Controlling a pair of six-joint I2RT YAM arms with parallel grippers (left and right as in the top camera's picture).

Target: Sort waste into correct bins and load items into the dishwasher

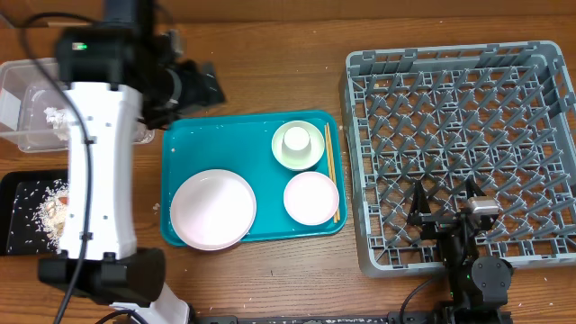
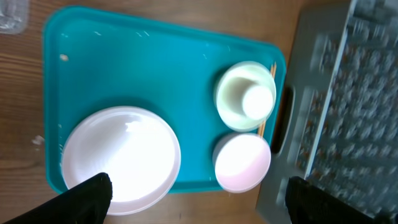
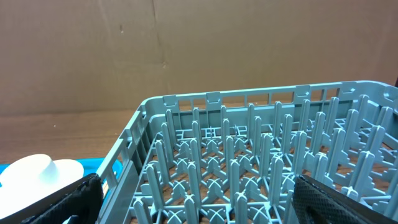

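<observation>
On the teal tray [image 1: 184,144] lie a large white plate [image 1: 213,209], a small white plate [image 1: 310,197], and a white bowl [image 1: 298,146] with a small cup [image 2: 257,101] in it. Wooden chopsticks [image 1: 330,171] lie along the tray's right edge. My left gripper [image 2: 199,204] hangs high over the tray, open, with nothing between its fingers. The grey dishwasher rack [image 1: 463,144] stands on the right. Over its near edge my right gripper [image 1: 445,214] is open and empty. Rice grains [image 1: 49,205] lie on the black tray bin [image 1: 11,236]. The clear tub bin [image 1: 20,83] holds something white.
My white left arm [image 1: 97,171] reaches over the table's left side and hides part of both bins. Bare wooden table [image 1: 270,265] shows in front of the teal tray. A brown cardboard wall [image 3: 186,50] stands behind the rack.
</observation>
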